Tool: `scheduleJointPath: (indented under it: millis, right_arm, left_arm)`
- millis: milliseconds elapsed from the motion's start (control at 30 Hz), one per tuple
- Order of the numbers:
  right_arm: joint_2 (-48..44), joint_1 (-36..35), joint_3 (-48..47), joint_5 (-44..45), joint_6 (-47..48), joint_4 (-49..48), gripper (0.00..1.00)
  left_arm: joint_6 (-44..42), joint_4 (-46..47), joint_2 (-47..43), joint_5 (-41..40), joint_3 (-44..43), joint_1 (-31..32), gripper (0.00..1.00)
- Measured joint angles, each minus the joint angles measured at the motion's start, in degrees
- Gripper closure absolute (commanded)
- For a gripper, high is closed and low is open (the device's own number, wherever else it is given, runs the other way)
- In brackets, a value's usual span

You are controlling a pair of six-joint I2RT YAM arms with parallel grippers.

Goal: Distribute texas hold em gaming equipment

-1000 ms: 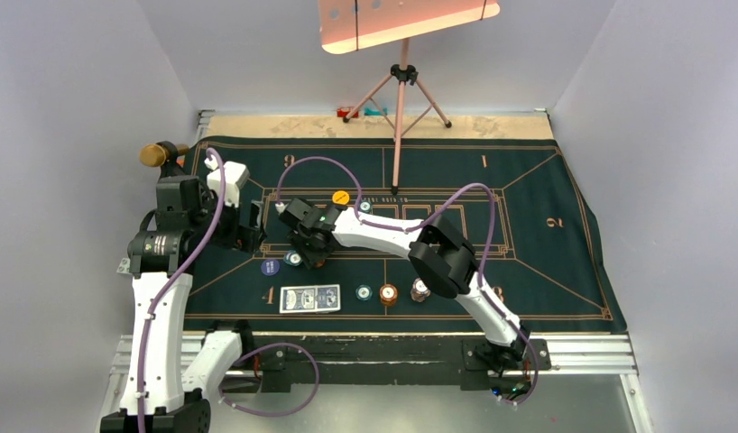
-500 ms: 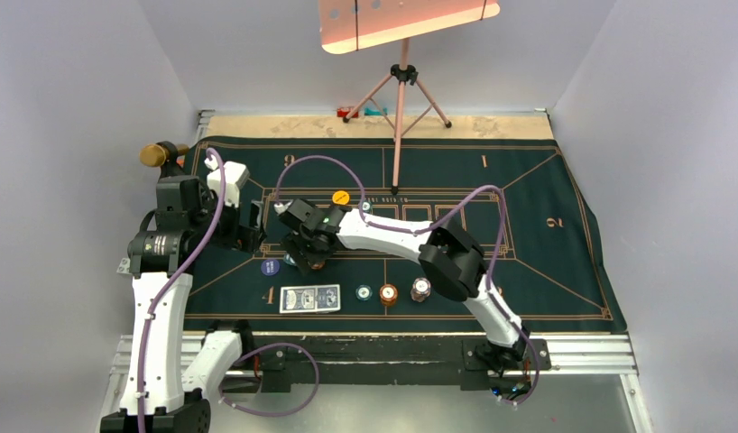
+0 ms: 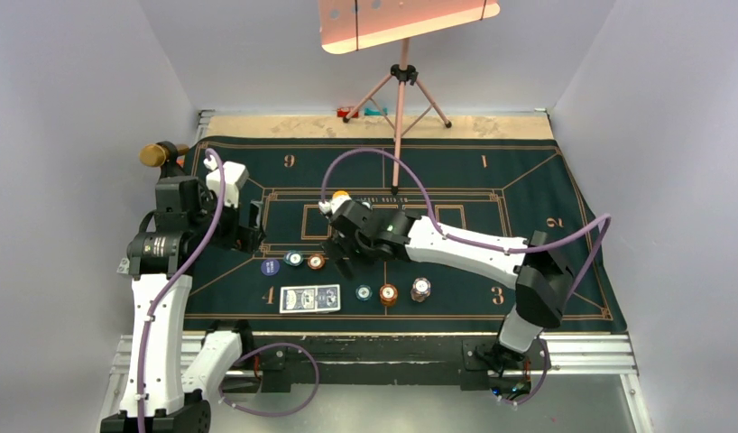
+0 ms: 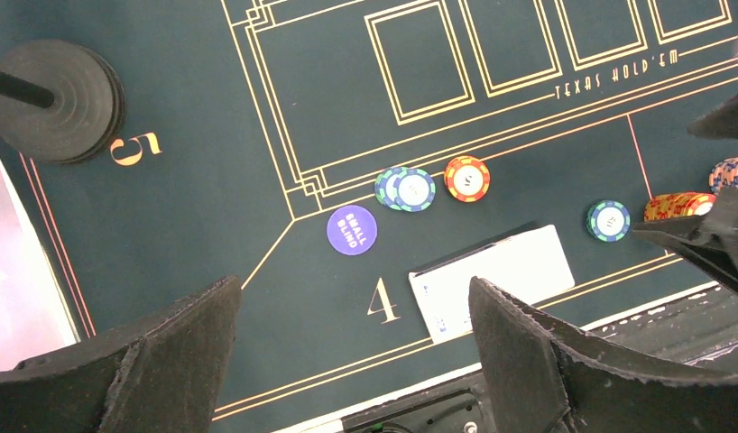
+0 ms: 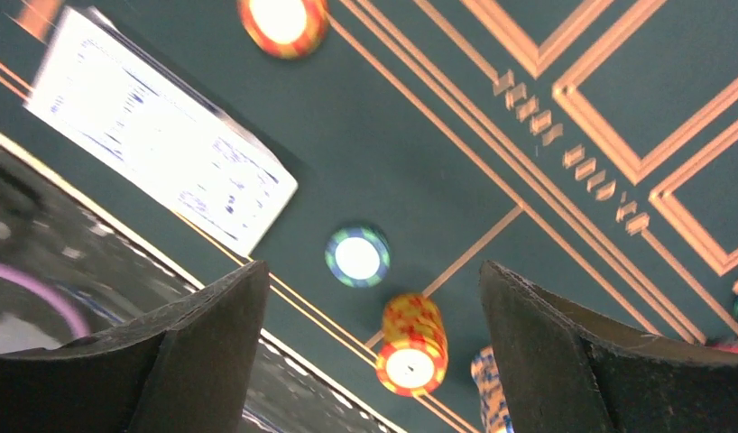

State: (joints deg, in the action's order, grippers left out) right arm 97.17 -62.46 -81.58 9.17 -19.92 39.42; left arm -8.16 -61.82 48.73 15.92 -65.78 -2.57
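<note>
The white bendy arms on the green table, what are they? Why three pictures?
They are two robot arms, a left arm and a right arm, bolted side by side at the near edge. One picture looks down from above. The other two come from small cameras on the wrists, so the left fingers and right fingers show at the bottom. On the green felt mat lie playing cards, poker chips and a purple Small Blind disc. Both pairs of fingers are open, holding nothing.
</note>
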Motion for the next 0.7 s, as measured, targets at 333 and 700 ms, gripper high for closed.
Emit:
scheduleJointPath:
  millis: [333,700]
  right_arm:
    - [-1.88,0.0,14.86,0.79,-2.62,1.9,0.09]
    - [-4.02,0.0,18.34,0.28,-3.19,0.87,0.23]
  left_arm:
    - [-0.39,-0.07,-0.13,-0.28,0.0,0.0,0.0]
    - [-0.44,-0.35,-0.15,-0.31,0.0,0.0,0.0]
